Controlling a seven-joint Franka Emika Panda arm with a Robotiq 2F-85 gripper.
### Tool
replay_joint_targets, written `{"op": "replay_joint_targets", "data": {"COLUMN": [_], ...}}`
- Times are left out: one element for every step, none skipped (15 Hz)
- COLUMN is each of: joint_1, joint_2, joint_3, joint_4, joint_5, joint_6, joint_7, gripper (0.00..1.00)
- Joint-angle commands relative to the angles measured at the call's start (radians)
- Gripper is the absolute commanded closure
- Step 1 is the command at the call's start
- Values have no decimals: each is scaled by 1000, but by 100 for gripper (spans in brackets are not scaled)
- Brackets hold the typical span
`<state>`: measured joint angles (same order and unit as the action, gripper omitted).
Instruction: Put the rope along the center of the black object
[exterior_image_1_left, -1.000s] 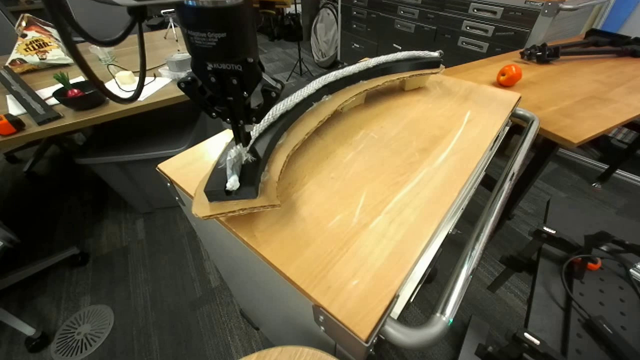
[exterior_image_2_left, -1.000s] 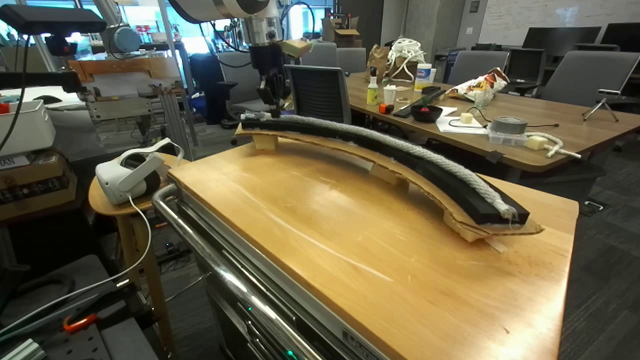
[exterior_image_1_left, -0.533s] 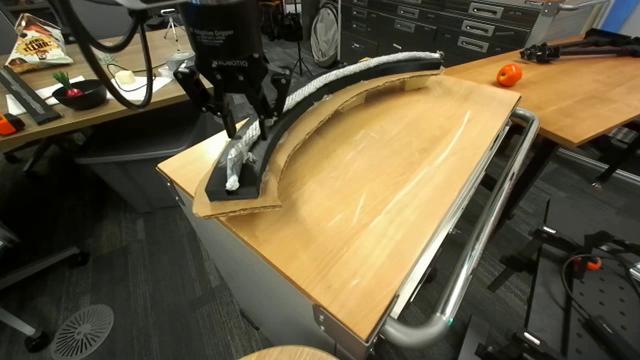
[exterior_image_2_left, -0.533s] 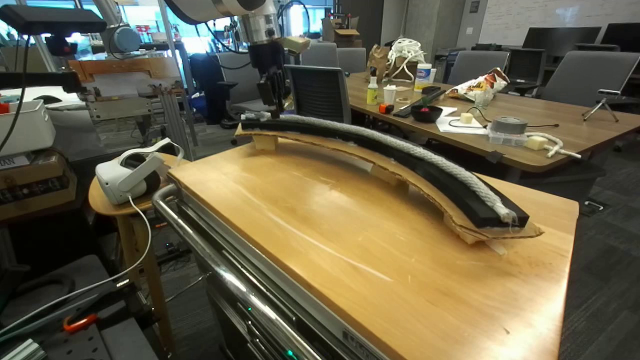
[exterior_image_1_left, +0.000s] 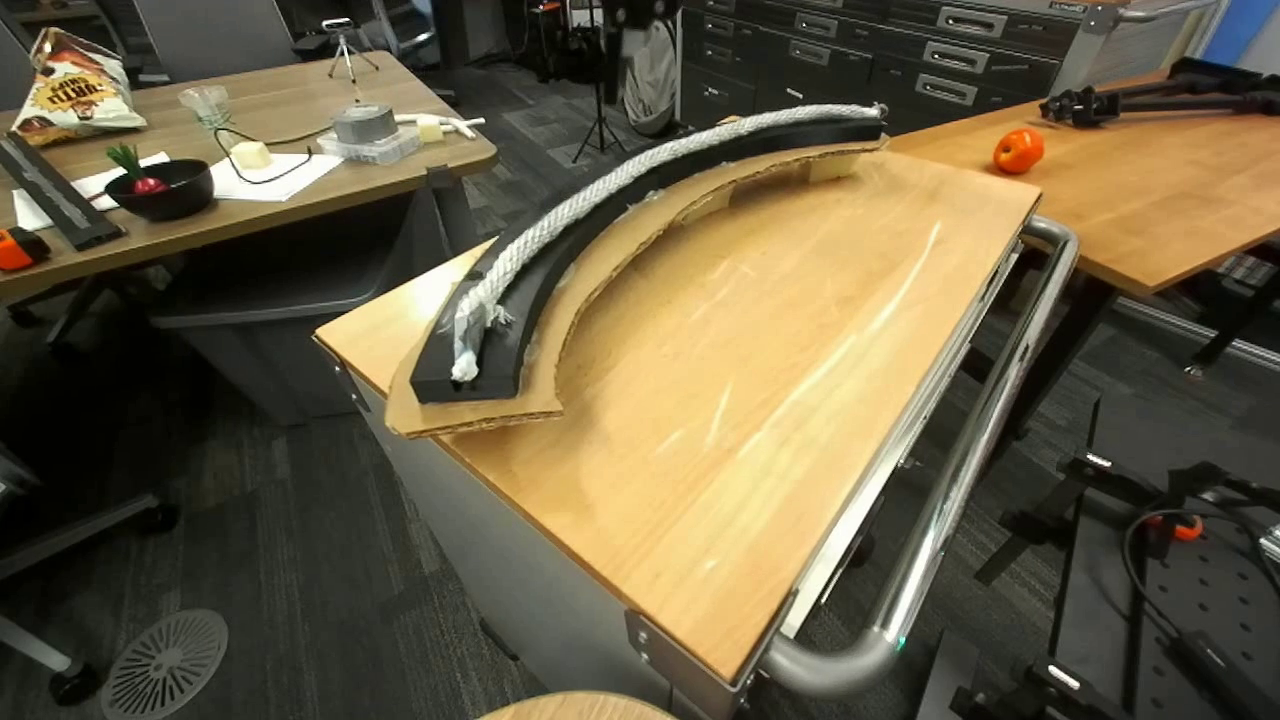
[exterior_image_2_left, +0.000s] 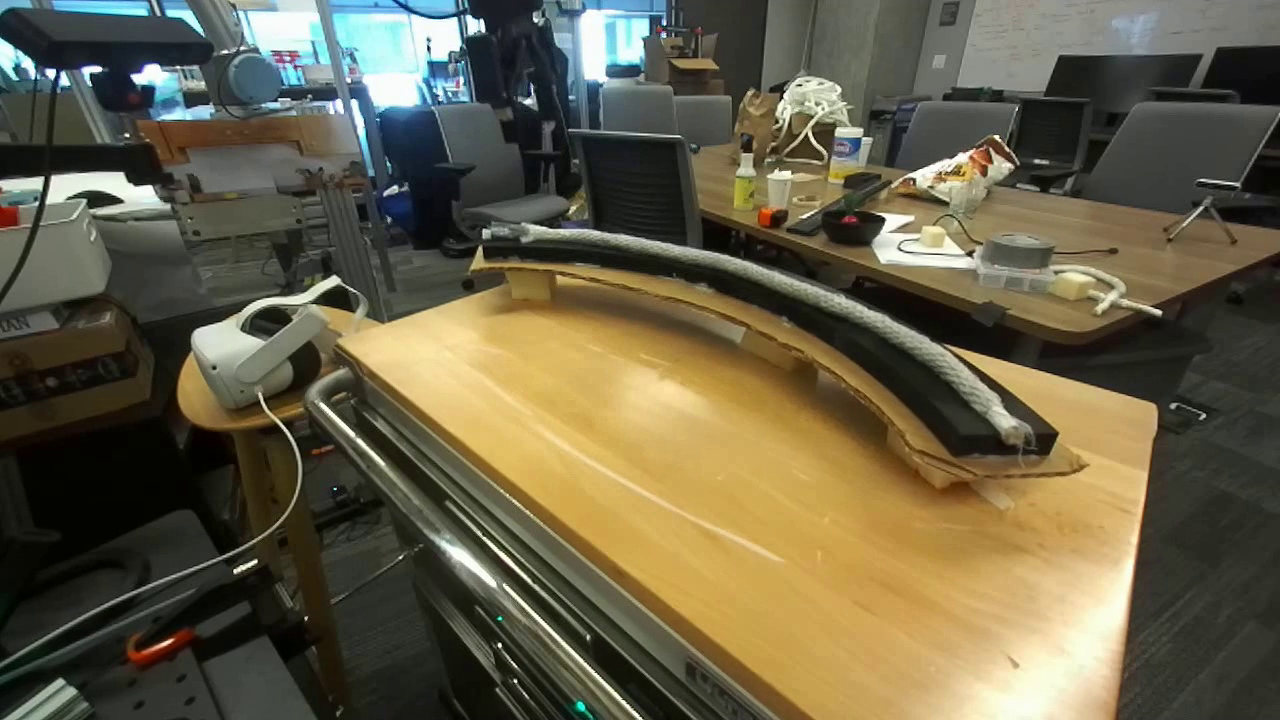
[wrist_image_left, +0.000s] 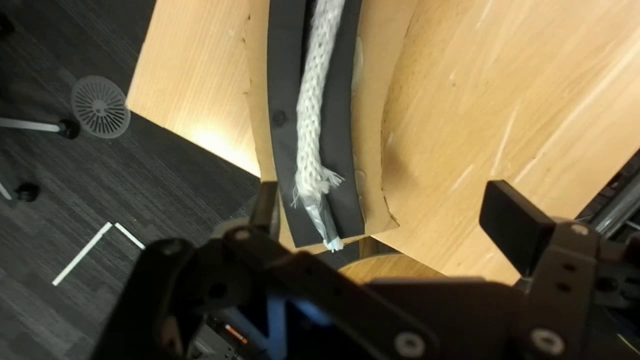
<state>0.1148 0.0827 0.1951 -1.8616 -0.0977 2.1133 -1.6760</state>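
The black, jointed two-fingered end effector (wrist_image_left: 390, 215) has its jaws wide apart, with nothing held. In the wrist view, the silver-taped end (wrist_image_left: 321, 216) of the long, pale grey-white braided rope (wrist_image_left: 310, 115) lies toward its 6 o'clock; the rope runs up toward 12 o'clock along the flat, matte black curved strip (wrist_image_left: 340, 140). Both exterior views show it on the strip end to end; at mid-span no black shows on its outer side, so centring there cannot be confirmed. Placement is judged nearly complete. Risks: the taped end slants toward 5 o'clock and a knock could slide it off the strip's edge; the frayed white strands (wrist_image_left: 332, 176) could snag on closing fingers (wrist_image_left: 512, 225) and drag the rope; downward pressure could tip the brown cardboard base (exterior_image_1_left: 541, 390), which overhangs the light wooden tabletop (exterior_image_1_left: 720, 380) near 9 o'clock in an exterior view.
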Motion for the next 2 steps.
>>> {"op": "replay_joint_targets", "data": {"joint_1": [6, 4], "joint_2": [-36, -62], "joint_3": [-21, -28], "joint_4": [-25, -47], "joint_5": [3, 3], "joint_6": [-1, -2], "joint_7": [4, 6], "gripper": [0, 0]}}
